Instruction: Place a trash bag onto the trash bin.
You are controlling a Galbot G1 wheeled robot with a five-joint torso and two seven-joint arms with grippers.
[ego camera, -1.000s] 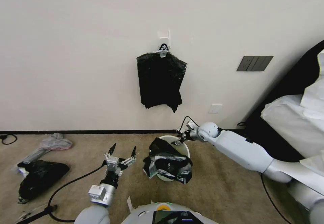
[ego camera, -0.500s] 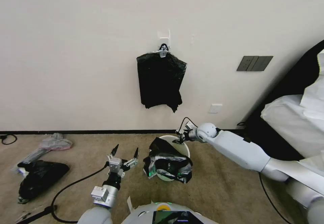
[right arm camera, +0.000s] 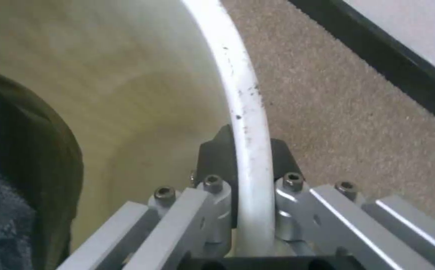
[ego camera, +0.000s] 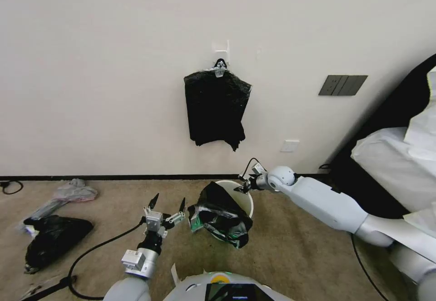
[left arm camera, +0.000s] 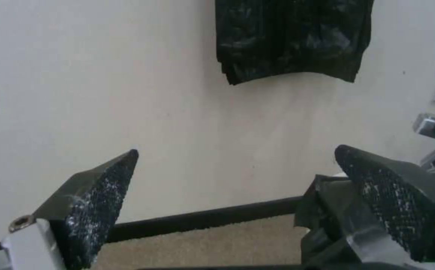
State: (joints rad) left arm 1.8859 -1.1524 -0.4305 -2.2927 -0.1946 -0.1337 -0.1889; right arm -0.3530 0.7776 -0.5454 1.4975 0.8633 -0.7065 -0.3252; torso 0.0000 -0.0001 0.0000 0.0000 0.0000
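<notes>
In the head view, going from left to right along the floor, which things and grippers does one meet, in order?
bulging black sack → left gripper, open and empty → trash bag, draped over the near rim of the trash bin → right gripper, clamped on the bin's far rim.

No text, label, brand, number or sign can be read anywhere in these views.
</notes>
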